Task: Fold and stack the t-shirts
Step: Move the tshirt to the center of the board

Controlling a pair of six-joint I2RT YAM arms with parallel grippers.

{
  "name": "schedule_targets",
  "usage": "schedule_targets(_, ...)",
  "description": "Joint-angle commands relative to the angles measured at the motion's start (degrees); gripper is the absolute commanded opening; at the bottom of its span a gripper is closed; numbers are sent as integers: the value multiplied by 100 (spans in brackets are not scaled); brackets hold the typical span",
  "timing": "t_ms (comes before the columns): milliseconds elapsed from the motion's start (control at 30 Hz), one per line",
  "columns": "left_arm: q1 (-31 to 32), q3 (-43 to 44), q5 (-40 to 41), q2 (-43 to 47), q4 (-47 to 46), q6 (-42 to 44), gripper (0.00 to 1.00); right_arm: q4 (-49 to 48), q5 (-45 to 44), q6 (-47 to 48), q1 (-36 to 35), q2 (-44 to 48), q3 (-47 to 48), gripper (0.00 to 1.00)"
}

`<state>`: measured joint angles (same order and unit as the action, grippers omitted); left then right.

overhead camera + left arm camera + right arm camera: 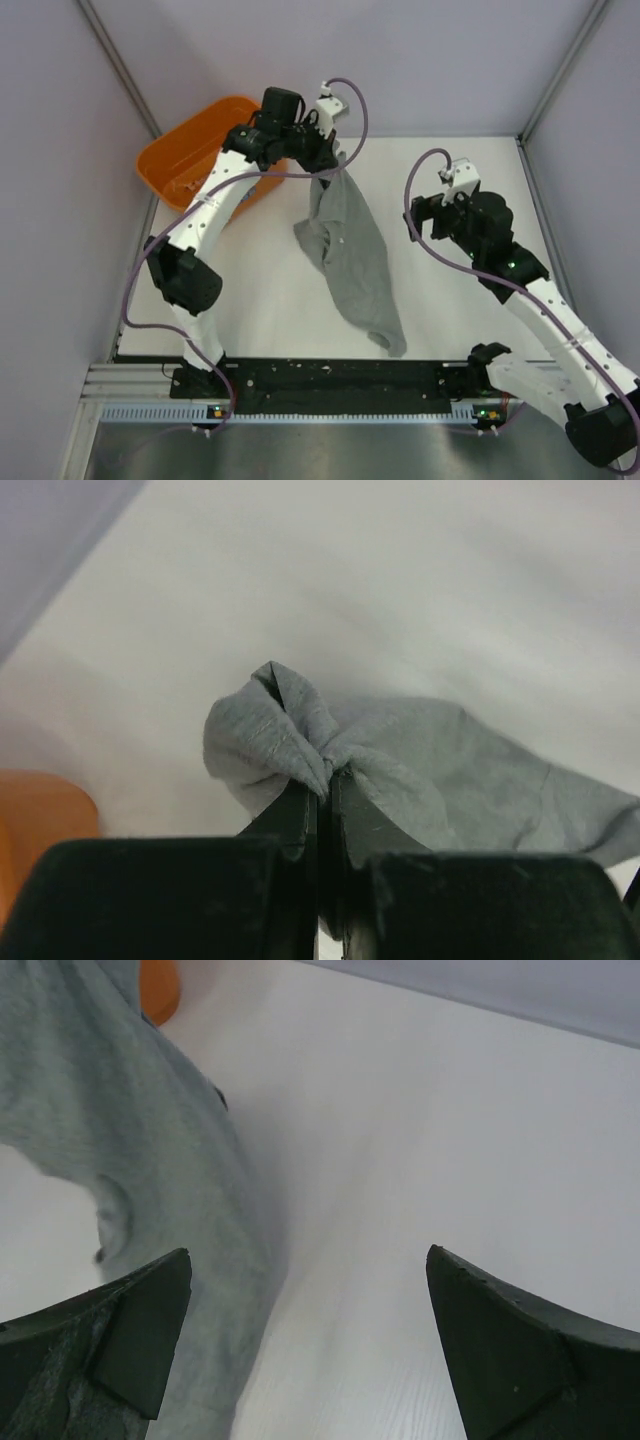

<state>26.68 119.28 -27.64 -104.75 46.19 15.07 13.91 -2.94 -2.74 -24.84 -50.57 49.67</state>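
1. While the t-shirt (352,262) hangs bunched from one pinched end, you have it over the middle of the table (470,310). Its top end is at the far side and its tail trails down to the near edge by the arm bases.
2. The long axis is diagonal, far-left to near-right in the top view. The fabric is gathered into a narrow strip, not spread. My read is that no fold has been made yet.
3. Left gripper (324,780): the jaws are clamped on a wad of the shirt's upper end, and cloth puffs out on both sides of the tips.
4. Right gripper (310,1280): the jaws are wide, with grey cloth showing in the left part of the gap and bare table in the rest.
5. Key relation: the shirt lies to the right gripper's left.
   - In its wrist view, grey fabric fills the left side and runs past the finger on that side. Contact there: cannot tell.
   - From above, the gripper sits apart from the cloth, level with its upper half.
6. The right arm is nearer the free tail. You'd likely need to go left and toward the near edge to catch a hem.
7. The orange basket (180,160) is in the far-left corner, behind the left arm and apart from the shirt.
8. No writing or brands are readable, and the shirt is plain. There is one small dark spot on the fabric in the right wrist view; I can't tell what it is.
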Motion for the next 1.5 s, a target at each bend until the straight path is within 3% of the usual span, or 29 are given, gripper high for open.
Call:
schedule_targets(0,22,-46,152,-141,-884,-145,0,516,213,239,76,-471,508,99)
schedule_targets(133,-13,25,706,-598,-998,-101,0,560,1916,642,-230,-1006,588,99)
schedule_targets(267,-119,-106,795,-547,-998,-153,0,648,1622,1381,-1319,-1700,404,95)
schedule_targets(567,-584,-1503,672,366,-902,-119,0,2088,910,2251,-2542,-4337,913,78)
schedule_targets(633,-760,-1715,541,560,-797,-75,0,2238,778,2348,-2648,-4628,860,62)
schedule_targets(667,-874,-1811,471,657,-735,-48,0,2326,647,2340,-2675,-4751,851,47)
schedule_targets(700,-962,-1891,357,779,-613,13,0,2422,402,2322,-2675,-4856,860,25)
schedule_targets(767,-1050,-2023,137,921,-297,336,0,2581,-239,2348,-2658,-4989,834,0)
schedule_targets(867,-1051,-2224,-424,1131,397,1153,0,2546,-1005,2472,-2387,-4911,781,0)
schedule_targets(1000,-998,-2629,-1400,1378,1503,2374,4,2477,-1944,2428,-1263,-4910,1175,0)
schedule_targets(1133,-533,-2849,-1902,1440,3093,4141,58,2170,-2535,1945,-120,-5331,2001,0)
schedule_targets(1200,-129,-3007,-1991,1475,3771,5090,71,1740,-2685,1848,285,-5594,2414,0)
schedule_targets(1233,125,-3051,-1948,1501,4000,5355,72,1599,-2712,1743,478,-5744,2720,0)
schedule_targets(1267,284,-3121,-1886,1545,4072,5444,72,1536,-2642,1542,663,-5876,3054,4)
schedule_targets(1367,409,-3315,-1737,1756,3785,5358,73,1684,-1722,883,1278,-6201,4319,28)
schedule_targets(1467,391,-3622,-1159,1844,2811,4455,72,1940,-807,136,1517,-5870,4684,50)
